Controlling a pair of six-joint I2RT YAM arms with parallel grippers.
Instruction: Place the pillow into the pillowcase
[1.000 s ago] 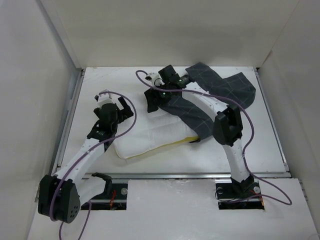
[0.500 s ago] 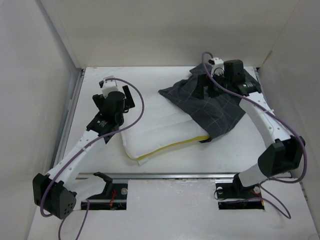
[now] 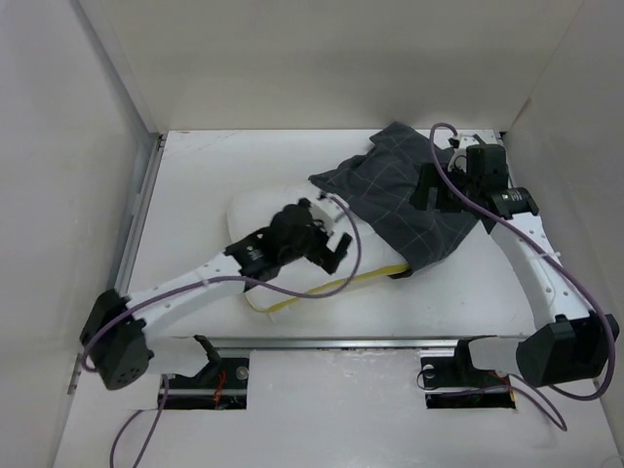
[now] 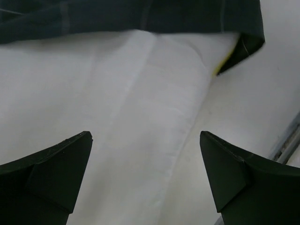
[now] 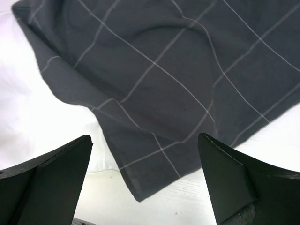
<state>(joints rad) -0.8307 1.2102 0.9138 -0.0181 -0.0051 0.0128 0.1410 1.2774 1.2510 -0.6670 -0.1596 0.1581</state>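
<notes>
Charcoal fabric with a thin pale check, the pillowcase (image 3: 409,200) lies on the right half of the white table (image 3: 195,166), spread over the right end of the pillow (image 3: 255,210). The pillow's far left corner and its near yellow edge band (image 3: 331,283) stay bare. From above I see both my arms at once. My left gripper (image 3: 334,246) reaches across the middle of the pillow, just short of the dark cloth. My right gripper (image 3: 429,185) hangs over the far right part of the pillowcase. That view shows my fingers standing apart; the wrist cameras do too. My left gripper (image 4: 144,136) has its jaws spread wide with nothing between them. Below it are the white pillow (image 4: 117,93), the pillowcase (image 4: 117,16) hem along the far side, a sliver of yellow edge band (image 4: 224,61) beside a dark corner, and the table's metal rail (image 4: 286,145) at the right. My right gripper (image 5: 143,138) is equally wide apart and empty above the checked pillowcase (image 5: 164,70), with one loose corner pointing near. No view tells me whether the pillow's covered end is inside the sack or merely under it.
</notes>
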